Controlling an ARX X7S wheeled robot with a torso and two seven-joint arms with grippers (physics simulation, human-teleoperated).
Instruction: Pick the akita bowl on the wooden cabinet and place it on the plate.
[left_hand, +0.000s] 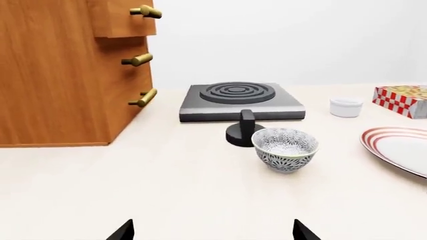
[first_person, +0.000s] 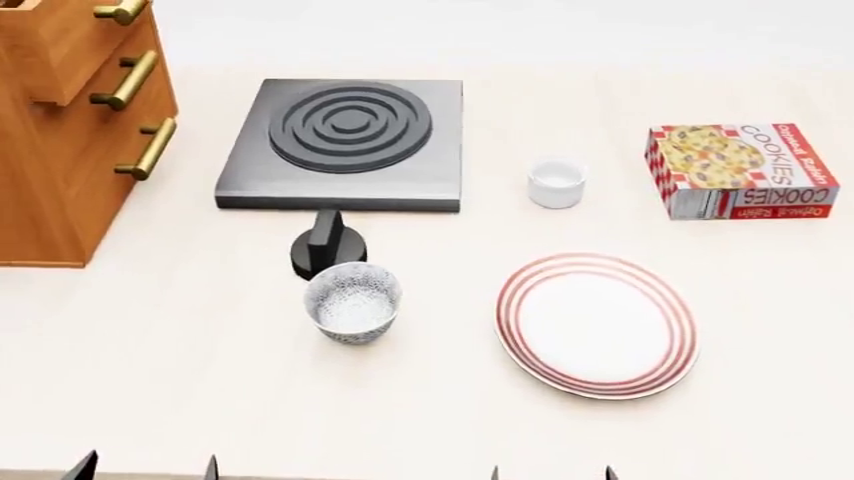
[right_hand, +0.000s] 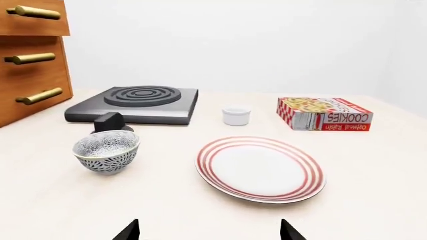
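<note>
Both grippers (first_person: 147, 466) (first_person: 551, 472) released, empty; beyond, patterned grey-white bowl (first_person: 352, 301) upright beside red-ringed plate (first_person: 597, 325).

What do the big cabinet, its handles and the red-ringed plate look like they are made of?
The wooden cabinet looks like orange-brown wood with a visible grain and a smooth finish. Its handles look like brass: yellow metal bars with a soft shine. The plate looks like glazed white ceramic with painted red rings, though plastic cannot be excluded.

Bowl (first_person: 352, 302) left of plate (first_person: 597, 324), stove (first_person: 344, 143) behind.
</note>
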